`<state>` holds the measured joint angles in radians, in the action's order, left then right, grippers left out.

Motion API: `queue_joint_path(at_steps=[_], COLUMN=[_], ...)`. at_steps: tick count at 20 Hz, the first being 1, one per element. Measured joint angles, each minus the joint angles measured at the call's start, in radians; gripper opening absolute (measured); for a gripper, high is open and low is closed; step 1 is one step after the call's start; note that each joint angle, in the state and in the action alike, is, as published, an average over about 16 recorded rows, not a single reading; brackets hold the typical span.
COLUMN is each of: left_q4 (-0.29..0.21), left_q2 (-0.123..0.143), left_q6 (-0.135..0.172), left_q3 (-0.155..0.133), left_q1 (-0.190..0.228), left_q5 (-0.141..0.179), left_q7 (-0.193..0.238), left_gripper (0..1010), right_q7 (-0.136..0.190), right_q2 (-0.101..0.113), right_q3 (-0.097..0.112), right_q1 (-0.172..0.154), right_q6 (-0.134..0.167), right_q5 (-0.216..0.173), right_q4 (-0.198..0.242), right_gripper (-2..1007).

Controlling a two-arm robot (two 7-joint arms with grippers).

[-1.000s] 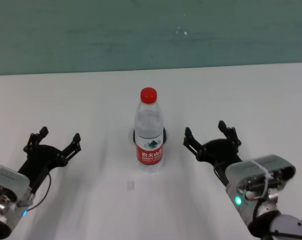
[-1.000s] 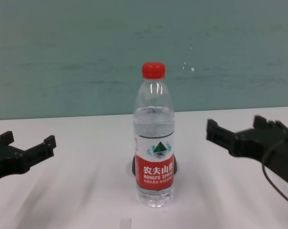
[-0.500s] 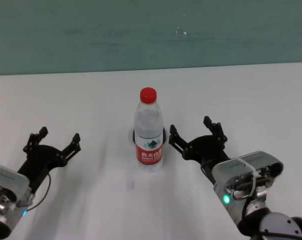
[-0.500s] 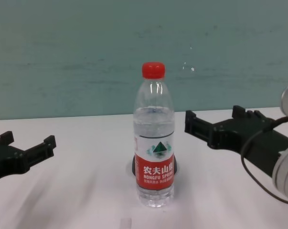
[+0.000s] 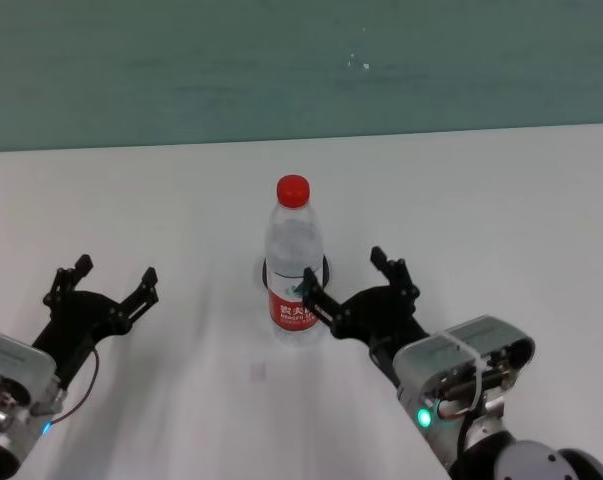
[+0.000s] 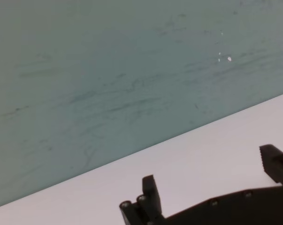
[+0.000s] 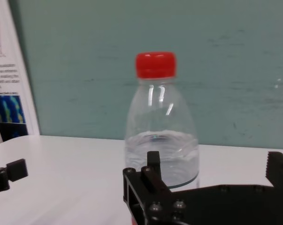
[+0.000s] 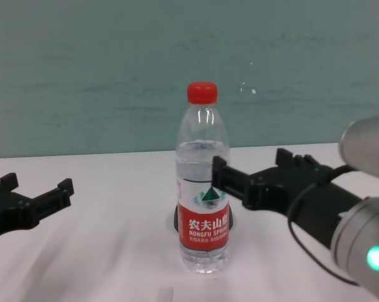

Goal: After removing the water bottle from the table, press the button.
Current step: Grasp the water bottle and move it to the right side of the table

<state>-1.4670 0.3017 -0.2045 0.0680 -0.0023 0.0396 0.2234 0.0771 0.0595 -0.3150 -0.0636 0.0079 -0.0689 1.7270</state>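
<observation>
Right gripper (image 5: 352, 290) has slid in beside the water bottle (image 5: 295, 262), fingers apart; the chest view shows the button (image 8: 175, 219) behind it. Left gripper (image 5: 102, 287) is parked, fingers apart.

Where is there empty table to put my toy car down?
The table is bare between the water bottle and the open left gripper, and along the far side by the green wall. It is crowded at the middle: the open right gripper sits right beside the bottle, and the button hides behind it.
</observation>
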Motion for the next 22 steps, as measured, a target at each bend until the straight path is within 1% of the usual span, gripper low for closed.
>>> queue_joint_path(at_steps=[6, 11, 16, 22], left_q4=[0.000, 0.000, 0.000, 0.000], left_q2=[0.000, 0.000, 0.000, 0.000], left_q6=[0.000, 0.000, 0.000, 0.000], left_q3=[0.000, 0.000, 0.000, 0.000], left_q1=[0.000, 0.000, 0.000, 0.000], left_q5=[0.000, 0.000, 0.000, 0.000], left_q7=[0.000, 0.000, 0.000, 0.000], left_gripper=[1003, 1003, 1003, 1003], right_q7=[0.023, 0.037, 0.050, 0.062], right_q2=[-0.018, -0.030, -0.038, -0.041], right_q3=[-0.012, -0.016, -0.017, -0.013], right_q1=[-0.011, -0.008, 0.008, 0.037], right_q6=[0.005, 0.006, 0.008, 0.014], right_q5=[0.016, 0.024, 0.023, 0.013], right_q4=[0.004, -0.004, -0.022, -0.051], right_gripper=[1000, 1000, 1000, 1000])
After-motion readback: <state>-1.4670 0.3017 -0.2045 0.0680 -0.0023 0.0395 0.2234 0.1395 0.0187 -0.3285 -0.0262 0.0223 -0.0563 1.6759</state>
